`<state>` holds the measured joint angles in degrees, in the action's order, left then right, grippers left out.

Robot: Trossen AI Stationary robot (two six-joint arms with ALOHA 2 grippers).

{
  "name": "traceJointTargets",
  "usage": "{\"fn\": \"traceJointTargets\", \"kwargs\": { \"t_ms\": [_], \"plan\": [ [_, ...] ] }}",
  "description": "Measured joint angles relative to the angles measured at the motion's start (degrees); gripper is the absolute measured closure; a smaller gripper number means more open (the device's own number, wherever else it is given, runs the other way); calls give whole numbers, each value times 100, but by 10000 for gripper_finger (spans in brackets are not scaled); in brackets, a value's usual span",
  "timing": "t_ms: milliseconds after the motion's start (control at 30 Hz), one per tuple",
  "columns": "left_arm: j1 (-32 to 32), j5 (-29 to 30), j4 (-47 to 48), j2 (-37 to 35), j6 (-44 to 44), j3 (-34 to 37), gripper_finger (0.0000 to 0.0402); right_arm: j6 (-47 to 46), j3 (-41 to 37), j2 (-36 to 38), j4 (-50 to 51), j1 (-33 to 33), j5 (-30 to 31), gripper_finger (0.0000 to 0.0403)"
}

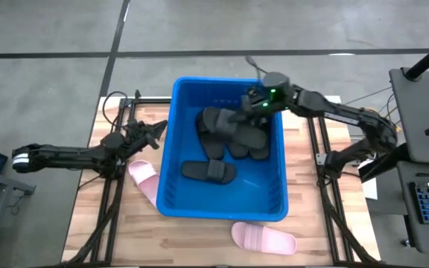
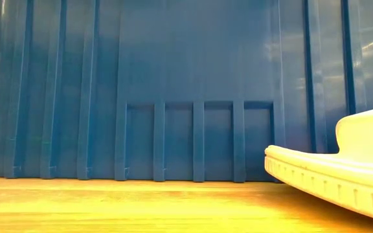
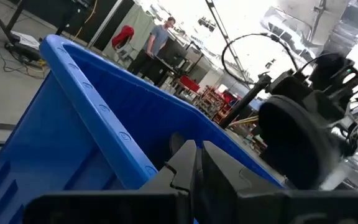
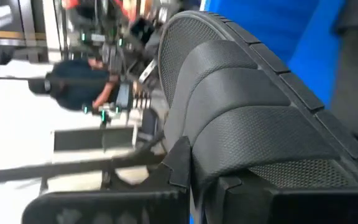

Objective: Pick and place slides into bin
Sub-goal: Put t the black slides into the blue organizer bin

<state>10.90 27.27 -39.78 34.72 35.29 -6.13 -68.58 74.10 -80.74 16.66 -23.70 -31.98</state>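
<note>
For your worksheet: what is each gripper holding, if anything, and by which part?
The right gripper over the bin is shut on a black slide, pinching it by the strap. The left gripper is shut, holding nothing.

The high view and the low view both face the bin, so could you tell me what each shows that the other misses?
Only the high view shows both arms, the right gripper shut on a black slide over the bin, more black slides inside, and a pink slide by the left wall. Only the low view shows the wall's ribbing close up. Both show the blue bin and the pink slide in front.
</note>
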Motion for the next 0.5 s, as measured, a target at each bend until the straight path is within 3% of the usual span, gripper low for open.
{"fn": "traceJointTargets", "kwargs": {
  "t_ms": [267, 500],
  "plan": [
    [0, 54, -26, 17, -105, 0, 391, -149, 745, -1164, -13, 525, -693, 394],
    [0, 68, -34, -173, -166, 0, 391, -229, 936, -1738, -6, 922, -756, 394]
  ]
}}
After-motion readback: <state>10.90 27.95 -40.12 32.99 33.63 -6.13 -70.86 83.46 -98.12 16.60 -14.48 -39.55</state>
